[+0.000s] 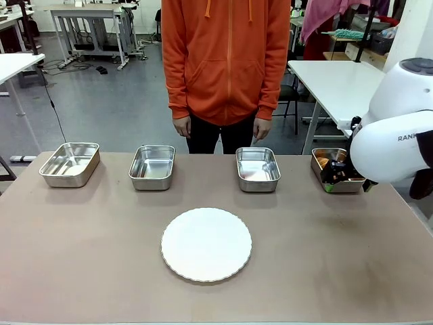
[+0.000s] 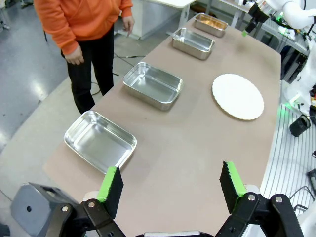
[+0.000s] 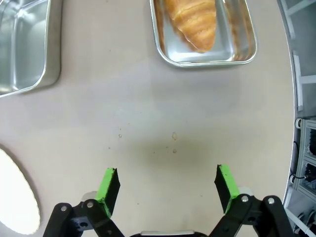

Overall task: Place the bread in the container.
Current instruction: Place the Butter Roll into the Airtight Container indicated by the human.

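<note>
The bread (image 3: 192, 22) lies inside the container (image 3: 245, 49), the far-right pan of the row along the table's (image 1: 101, 271) far edge (its golden crust reflects in the steel wall). My right hand (image 3: 167, 185) hovers over bare table just near of that container, fingers apart and holding nothing. Leftward sit three more pans (image 1: 258, 168) (image 1: 151, 166) (image 1: 70, 164), and the white plate (image 1: 206, 244) rests nearer the middle. My left hand (image 2: 172, 184) hangs above the table's left end, fingers apart too. A person in an orange hoodie (image 1: 226, 54) stands at the far side.
</note>
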Controlling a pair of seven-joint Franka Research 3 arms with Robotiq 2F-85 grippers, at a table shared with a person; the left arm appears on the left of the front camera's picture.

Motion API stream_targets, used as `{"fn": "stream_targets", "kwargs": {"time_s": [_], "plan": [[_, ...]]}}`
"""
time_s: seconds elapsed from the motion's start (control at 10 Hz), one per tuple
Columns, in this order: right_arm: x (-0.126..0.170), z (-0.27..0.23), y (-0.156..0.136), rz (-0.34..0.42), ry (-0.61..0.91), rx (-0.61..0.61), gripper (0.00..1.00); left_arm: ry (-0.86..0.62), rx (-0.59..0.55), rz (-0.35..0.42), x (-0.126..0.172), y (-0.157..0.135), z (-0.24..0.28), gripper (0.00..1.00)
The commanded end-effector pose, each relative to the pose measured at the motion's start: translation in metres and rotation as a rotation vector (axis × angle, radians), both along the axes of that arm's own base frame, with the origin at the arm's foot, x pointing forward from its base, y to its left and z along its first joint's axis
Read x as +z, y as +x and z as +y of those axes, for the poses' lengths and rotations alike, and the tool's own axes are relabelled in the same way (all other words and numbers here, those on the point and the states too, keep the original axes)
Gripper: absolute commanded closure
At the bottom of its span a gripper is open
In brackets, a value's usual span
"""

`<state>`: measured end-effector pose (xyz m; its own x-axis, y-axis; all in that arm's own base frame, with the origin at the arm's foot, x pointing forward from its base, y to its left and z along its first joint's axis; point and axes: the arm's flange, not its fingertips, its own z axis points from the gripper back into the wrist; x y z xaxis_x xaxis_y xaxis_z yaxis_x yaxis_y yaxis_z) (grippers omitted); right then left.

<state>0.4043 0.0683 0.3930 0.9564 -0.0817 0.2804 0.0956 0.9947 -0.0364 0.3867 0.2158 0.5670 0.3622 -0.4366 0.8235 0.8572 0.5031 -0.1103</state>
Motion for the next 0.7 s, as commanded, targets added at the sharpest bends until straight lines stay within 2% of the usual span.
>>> {"fn": "stream_targets", "kwargs": {"time_s": [0.0, 0.6], "plan": [[0.0023, 0.0008, 0.0020, -0.004, 0.002, -0.005, 0.00, -0.004, -0.006, -0.017, 0.0008, -0.0007, -0.0006, 0.00], [0.0023, 0.0008, 0.0020, -0.004, 0.002, -0.005, 0.00, -0.004, -0.006, -0.017, 0.0008, -0.0007, -0.0006, 0.00]]}}
